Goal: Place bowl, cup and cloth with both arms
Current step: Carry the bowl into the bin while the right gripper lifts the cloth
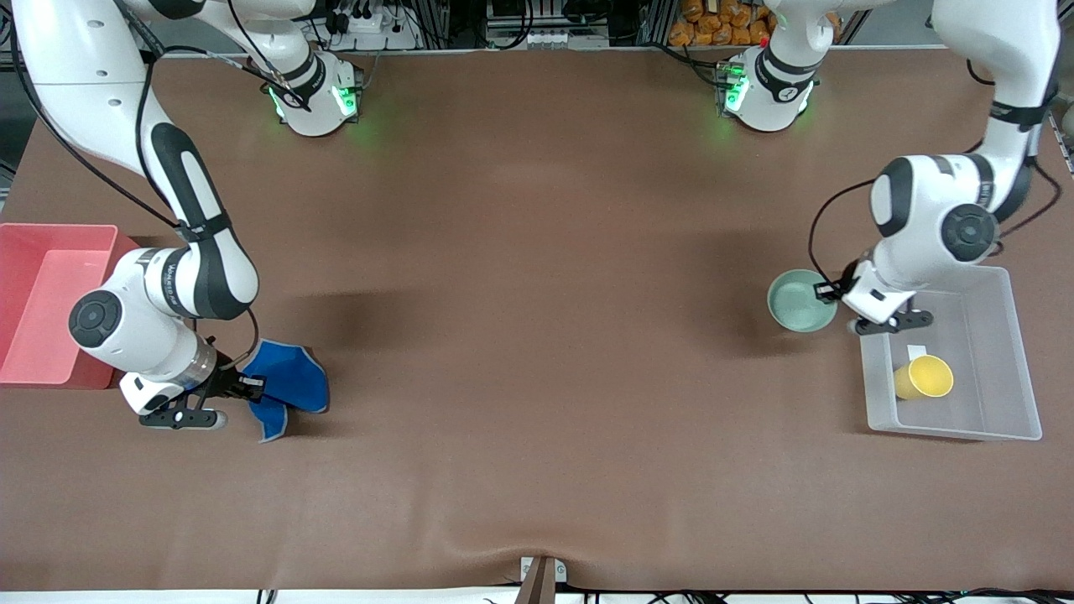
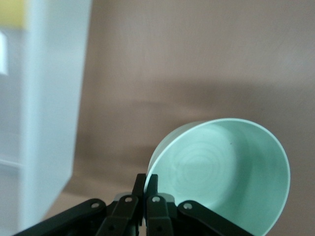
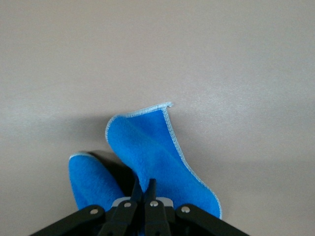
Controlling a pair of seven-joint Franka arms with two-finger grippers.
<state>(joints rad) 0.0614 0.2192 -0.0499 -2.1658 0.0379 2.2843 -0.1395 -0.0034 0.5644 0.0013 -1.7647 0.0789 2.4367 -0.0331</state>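
Left gripper (image 1: 831, 292) pinching the rim of the mint-green bowl (image 1: 800, 300) beside the clear bin (image 1: 1003, 352), yellow cup (image 1: 923, 377) standing upright inside; right gripper (image 1: 239, 387) clamping the blue cloth (image 1: 289, 382) by a fold near the pink bin (image 1: 50, 252), probably readying both for carrying binward.

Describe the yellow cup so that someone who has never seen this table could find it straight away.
Start at the clear plastic bin at the left arm's end of the brown table. The yellow cup stands upright in that bin, by a small white slip. It is the only yellow thing there, and smaller than the mint-green bowl that the left tool pinches beside the bin.
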